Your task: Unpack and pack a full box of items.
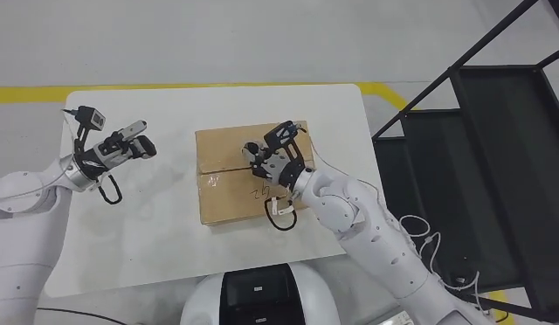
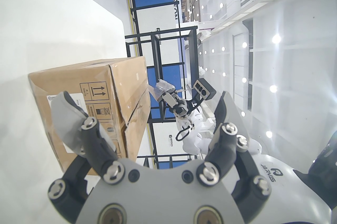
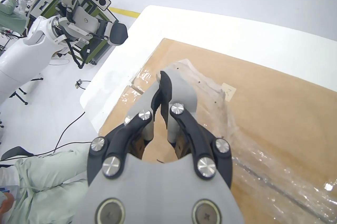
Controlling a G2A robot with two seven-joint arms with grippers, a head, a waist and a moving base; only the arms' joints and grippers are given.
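A closed brown cardboard box (image 1: 229, 190) stands in the middle of the white table (image 1: 131, 238). My right gripper (image 1: 278, 148) is above the box's top, near its middle, shut on a strip of clear tape (image 3: 210, 93) that lifts off the cardboard (image 3: 276, 114). From the left wrist view, that tape end (image 2: 160, 85) is crumpled at the right gripper's tip, above the box (image 2: 87, 93). My left gripper (image 1: 140, 147) hangs to the left of the box, apart from it, open and holding nothing; its fingers (image 2: 71, 114) point toward the box's side.
Bare table surface lies to the left of the box and in front of it. A black metal stair frame (image 1: 489, 150) stands off the table's right edge. A yellow floor line (image 1: 175, 87) runs behind the table.
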